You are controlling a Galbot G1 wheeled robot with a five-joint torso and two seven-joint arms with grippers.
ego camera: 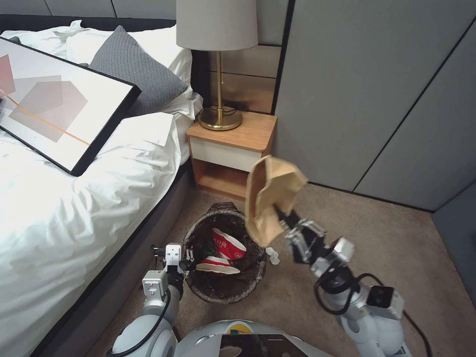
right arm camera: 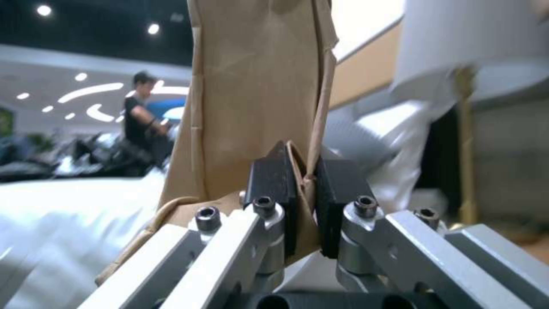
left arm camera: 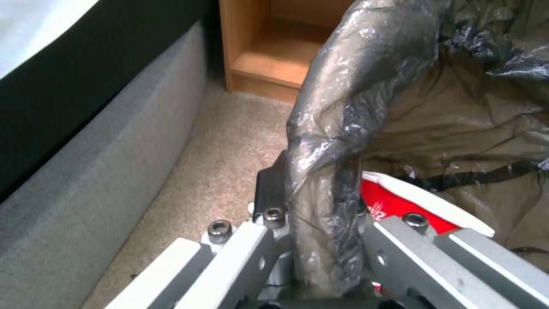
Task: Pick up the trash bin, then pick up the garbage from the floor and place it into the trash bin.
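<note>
brown carpet [ego camera: 396, 238] is covering the floor between a big white bed [ego camera: 74, 208] and a grey wall [ego camera: 377, 99]. the trash bin [ego camera: 225, 292] is sitting near the bed, in front of a small wooden nightstand [ego camera: 230, 153] with a gold lamp [ego camera: 219, 64] on it. a dark liner bag [left arm camera: 343, 128] is folding over the bin's rim. inside the bin two crushed red-and-white paper cups [ego camera: 228, 244] are lying on the dark bag.

the left gripper [ego camera: 174, 263] is pinching the bin's rim on the side near the bed, with the bag squeezed between its fingers [left arm camera: 269, 189].

the right gripper [ego camera: 290, 225] is hanging in the air just beside the bin, on the wall side. it is clamping tight on a tan paper bag [ego camera: 270, 198], which is sticking up above it. the black pads [right arm camera: 274, 189] are pressing the bag's bottom edge.

a small white scrap [ego camera: 272, 255] is lying on the carpet just beside the bin. a framed picture [ego camera: 54, 104] and a grey pillow [ego camera: 134, 69] are resting on the bed.
</note>
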